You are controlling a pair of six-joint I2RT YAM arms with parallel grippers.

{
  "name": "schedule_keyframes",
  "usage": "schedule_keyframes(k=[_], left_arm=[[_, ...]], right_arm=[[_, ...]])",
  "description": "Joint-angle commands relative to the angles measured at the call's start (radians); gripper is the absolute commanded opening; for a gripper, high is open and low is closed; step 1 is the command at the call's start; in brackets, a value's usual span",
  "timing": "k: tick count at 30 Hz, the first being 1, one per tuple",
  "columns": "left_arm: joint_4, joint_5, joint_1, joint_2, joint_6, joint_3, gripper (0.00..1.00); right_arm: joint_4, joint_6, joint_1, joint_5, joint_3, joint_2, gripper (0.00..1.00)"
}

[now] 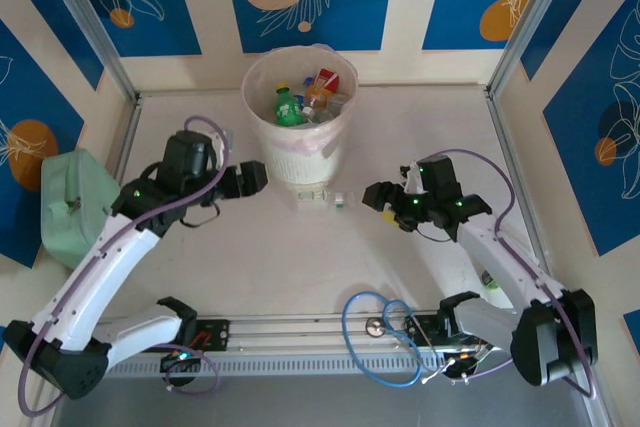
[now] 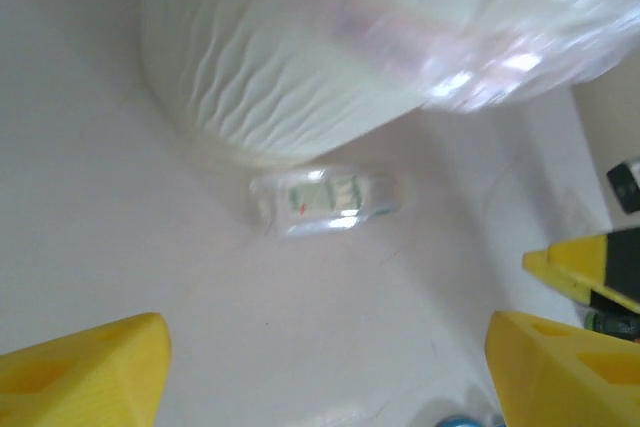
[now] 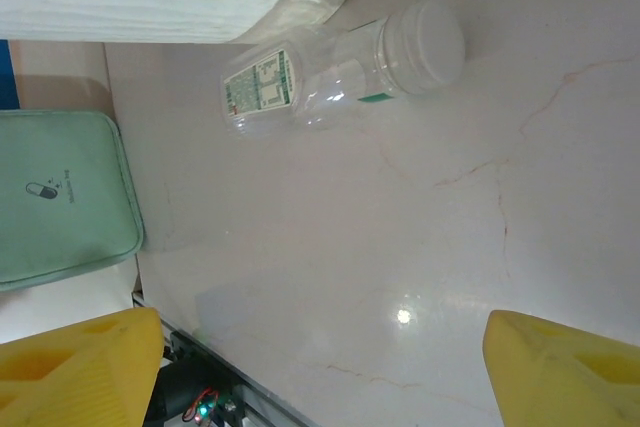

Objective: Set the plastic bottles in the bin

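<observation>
The left gripper (image 1: 250, 179) hangs with its yellow fingers (image 2: 100, 367) spread wide and nothing between them. A single clear bottle (image 2: 322, 202) lies on its side on the table (image 1: 300, 267) just ahead of those fingers, just beside the foot of the bin (image 1: 262, 137). The right gripper (image 1: 378, 197) is likewise spread and empty, with that same bottle ahead of its fingertips from the opposite side and the mint-green case (image 3: 60, 197) well off to one side. Most of the other plastic bottles (image 1: 295, 102), green, clear and red-labelled, sit heaped inside the bin beyond both grippers.
</observation>
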Motion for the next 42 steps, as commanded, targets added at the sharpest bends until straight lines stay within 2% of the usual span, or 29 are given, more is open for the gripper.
schedule_keyframes(k=[1, 5, 10, 11, 13, 14, 19, 24, 28, 32, 42], left_arm=[[0.048, 0.004, -0.005, -0.052, -0.091, -0.108, 0.81], [0.106, 0.039, -0.004, -0.046, -0.152, -0.2, 0.78], [0.112, 0.039, -0.004, -0.05, -0.165, -0.219, 0.75], [0.104, 0.032, -0.004, -0.058, -0.163, -0.219, 0.75], [0.079, 0.009, -0.004, -0.078, -0.158, -0.218, 0.75], [0.068, 0.0, -0.004, -0.091, -0.156, -0.219, 0.75], [0.015, -0.028, -0.003, -0.135, -0.147, -0.222, 0.75], [0.001, -0.031, -0.003, -0.153, -0.149, -0.226, 0.75], [0.0, -0.031, -0.001, -0.152, -0.145, -0.225, 0.75], [0.003, -0.037, -0.001, -0.148, -0.142, -0.225, 0.75], [0.011, -0.034, 0.0, -0.132, -0.135, -0.223, 0.75]], right_arm=[[0.101, 0.025, -0.005, -0.046, -0.008, 0.074, 0.83], [0.095, -0.01, 0.012, 0.003, 0.044, 0.166, 0.85], [0.121, -0.082, 0.004, -0.002, 0.133, 0.307, 0.83], [0.131, -0.089, 0.0, -0.005, 0.146, 0.337, 0.78], [0.149, -0.093, -0.01, -0.016, 0.181, 0.413, 0.6], [0.156, -0.093, -0.013, -0.018, 0.196, 0.446, 0.55], [0.178, -0.076, -0.014, -0.041, 0.296, 0.616, 0.45], [0.154, -0.074, -0.01, -0.023, 0.389, 0.726, 0.43], [0.127, -0.087, -0.008, -0.022, 0.431, 0.776, 0.42], [0.105, -0.114, 0.005, -0.042, 0.425, 0.798, 0.37], [0.15, -0.144, 0.048, -0.067, 0.218, 0.599, 0.33]])
